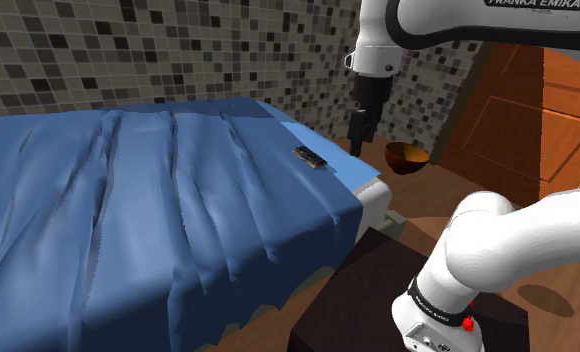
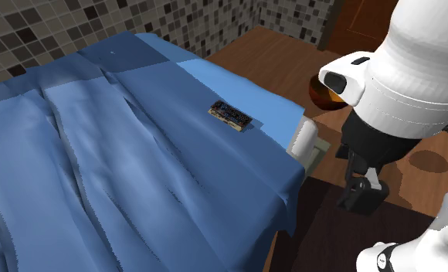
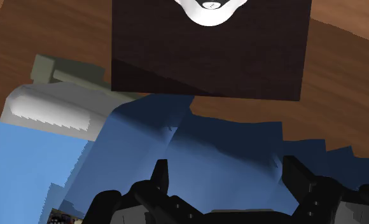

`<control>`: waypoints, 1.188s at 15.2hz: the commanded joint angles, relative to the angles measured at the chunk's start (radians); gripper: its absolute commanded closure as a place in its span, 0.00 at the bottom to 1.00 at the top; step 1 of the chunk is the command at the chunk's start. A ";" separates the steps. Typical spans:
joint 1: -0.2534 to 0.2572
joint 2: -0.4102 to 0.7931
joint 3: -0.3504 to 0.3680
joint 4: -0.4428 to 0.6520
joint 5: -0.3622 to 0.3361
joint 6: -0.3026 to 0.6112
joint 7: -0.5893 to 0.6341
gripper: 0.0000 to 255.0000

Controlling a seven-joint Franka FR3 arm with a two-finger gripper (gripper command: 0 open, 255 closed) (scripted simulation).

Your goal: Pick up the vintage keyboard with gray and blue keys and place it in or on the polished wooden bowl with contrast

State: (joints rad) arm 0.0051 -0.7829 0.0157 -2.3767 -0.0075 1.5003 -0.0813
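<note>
Keyboard (image 1: 310, 157) is lying flat on the blue bed cover (image 1: 158, 230), close to the bed's far corner, just right of centre in the upper half of the shoulder view. It is showing as a small dark slab with a pale edge; key colours are too small to tell. In the second exterior view the keyboard (image 2: 230, 114) is sitting at centre frame, upper half, on the darker blue part of the cover (image 2: 99, 170), at the edge of the lighter strip. Nothing is touching it.

Bowl (image 1: 405, 157) is resting on the wooden floor (image 1: 568, 130) beyond the bed corner, to the right of the keyboard in the shoulder view, brown outside and orange inside. In the second exterior view the bowl (image 2: 320, 91) is peeking out at upper right, partly hidden behind the white arm.

Gripper (image 1: 359, 135) is hanging point-down between keyboard and bowl in the shoulder view, over the bed's edge, well apart from both. In the second exterior view the gripper (image 2: 361, 197) is showing at lower right under the arm's white body.

In the wrist view the gripper (image 3: 226, 172) is facing the blue cover; its fingers (image 3: 160, 175) are standing apart and holding nothing. A corner of the keyboard (image 3: 61, 218) is showing beside the gripper body, outside the fingers. The dark stand (image 3: 208, 57) is sitting beyond the cover's edge.
</note>
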 commanded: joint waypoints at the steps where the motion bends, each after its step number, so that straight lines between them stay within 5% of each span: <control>1: 0.000 0.000 0.000 0.000 0.000 0.000 0.000 0.00; 18: -0.100 0.498 -0.222 0.125 -0.003 0.417 -0.127 0.00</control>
State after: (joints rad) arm -0.0887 -0.3184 -0.1905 -2.2631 -0.0150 1.8918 -0.1934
